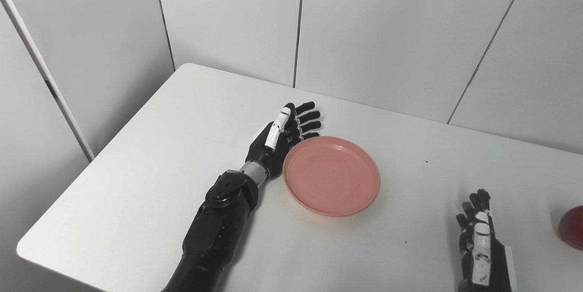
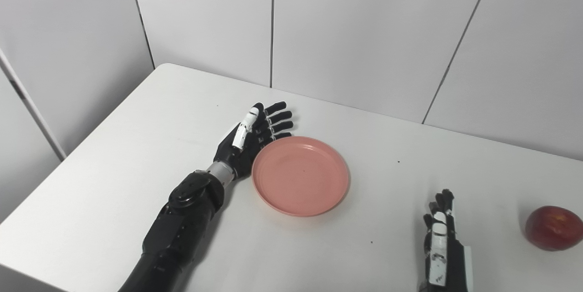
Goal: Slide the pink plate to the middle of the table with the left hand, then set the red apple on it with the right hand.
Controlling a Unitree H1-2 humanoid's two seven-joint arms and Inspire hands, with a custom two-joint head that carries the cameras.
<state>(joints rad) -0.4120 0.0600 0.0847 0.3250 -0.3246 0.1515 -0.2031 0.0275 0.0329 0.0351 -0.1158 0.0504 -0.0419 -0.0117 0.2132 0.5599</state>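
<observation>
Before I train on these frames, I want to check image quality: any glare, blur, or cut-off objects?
Left eye view: even soft light, no glare on the plate, and the apple is cropped by the right edge. Right eye view: the apple shows whole and sharp, with a faint shadow under the left robot hand; the right robot hand is in focus.

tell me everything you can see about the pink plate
The round pink plate looks like smooth matte plastic, shallow, with a low raised rim and a flat, empty well. It lies flat and upright on the white table. The black robot left hand, fingers spread, stands at its left rim, seemingly touching it. The red apple sits well off to the right, apart from it, and nothing rests on the plate.
</observation>
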